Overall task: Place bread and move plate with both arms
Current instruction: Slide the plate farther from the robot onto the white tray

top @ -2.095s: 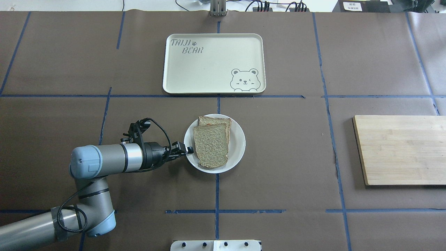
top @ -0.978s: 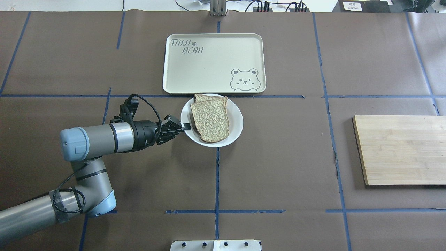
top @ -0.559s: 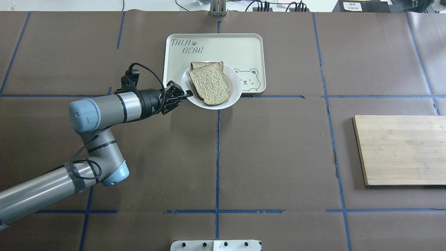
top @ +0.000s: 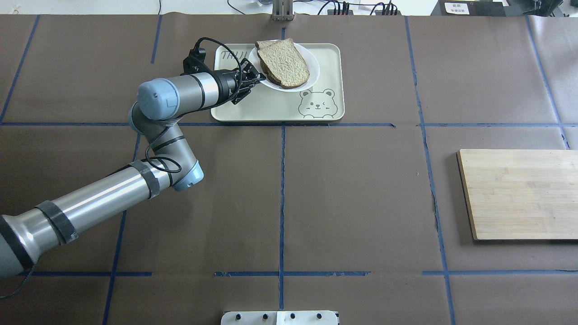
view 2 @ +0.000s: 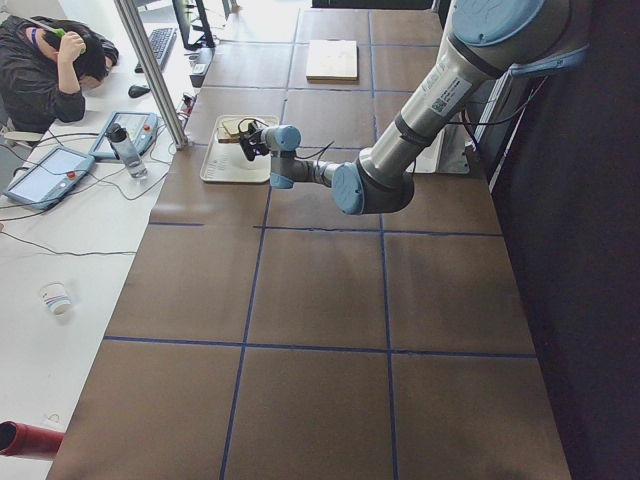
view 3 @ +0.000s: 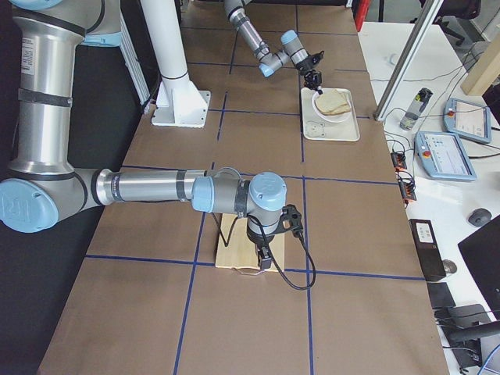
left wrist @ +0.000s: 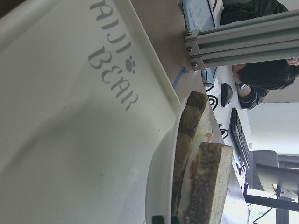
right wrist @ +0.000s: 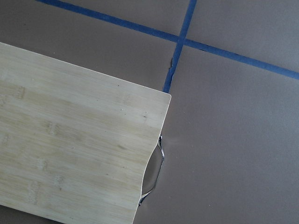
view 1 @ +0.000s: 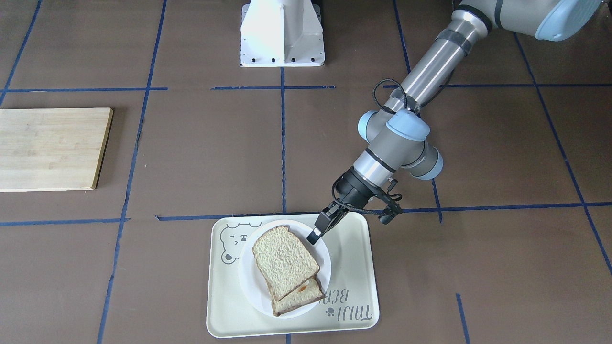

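The white plate [top: 313, 67] carries the plain bread slice [top: 284, 63], which lies on a second slice with filling. My left gripper [top: 258, 77] is shut on the plate's left rim and holds it just above the cream bear tray [top: 271, 106]. In the front-facing view the left gripper [view 1: 315, 234] pinches the plate [view 1: 248, 279] with the bread [view 1: 282, 260] on it, inside the tray [view 1: 349, 267]. The left wrist view shows the plate rim [left wrist: 161, 186], the bread edge-on [left wrist: 212, 186] and the tray [left wrist: 70, 116]. My right gripper [view 3: 264, 262] is by the cutting board; I cannot tell its state.
A bamboo cutting board [top: 519, 194] lies at the table's right side and fills the left part of the right wrist view [right wrist: 70, 154]. A metal post [top: 282, 11] stands just beyond the tray. An operator [view 2: 45, 70] sits past the far table edge.
My left gripper has carried the plate with the bread from the table's middle away from the robot, up and over the bear tray. The left arm has stretched out further.
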### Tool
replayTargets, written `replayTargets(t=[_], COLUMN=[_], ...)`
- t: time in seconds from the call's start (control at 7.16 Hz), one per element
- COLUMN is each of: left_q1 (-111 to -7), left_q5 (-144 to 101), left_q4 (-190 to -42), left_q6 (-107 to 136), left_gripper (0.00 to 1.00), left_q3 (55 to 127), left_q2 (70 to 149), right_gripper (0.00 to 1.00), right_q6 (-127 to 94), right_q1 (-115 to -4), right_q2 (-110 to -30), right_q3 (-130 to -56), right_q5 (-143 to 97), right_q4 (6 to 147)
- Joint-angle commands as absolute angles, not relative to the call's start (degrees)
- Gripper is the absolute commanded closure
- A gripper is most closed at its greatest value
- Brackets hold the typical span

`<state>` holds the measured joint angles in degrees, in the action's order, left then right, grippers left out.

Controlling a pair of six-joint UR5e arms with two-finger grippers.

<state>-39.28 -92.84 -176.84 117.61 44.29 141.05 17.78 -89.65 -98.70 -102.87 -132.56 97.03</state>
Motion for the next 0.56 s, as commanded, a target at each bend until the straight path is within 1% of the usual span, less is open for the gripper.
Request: replayTargets(t=[0.0,0.42], left_q1=[-39.46,-39.64], left_q5=[-92.20,-92.55], left_q4=[-176.84,-177.62], left_q6=[117.69,117.69], left_gripper=[1.00,1.00], left_q3=[39.11,39.55], left_q2=[144.58,143.36], right_gripper=[0.00,0.00], right_q6=[17.75,17.75], right_q1=[-89.65,-89.65], right_q2=[-98.70,-98.53], right_q3=[-102.83,-102.92], right_q5=[-132.54,-132.54], right_q4=[97.03,97.03])
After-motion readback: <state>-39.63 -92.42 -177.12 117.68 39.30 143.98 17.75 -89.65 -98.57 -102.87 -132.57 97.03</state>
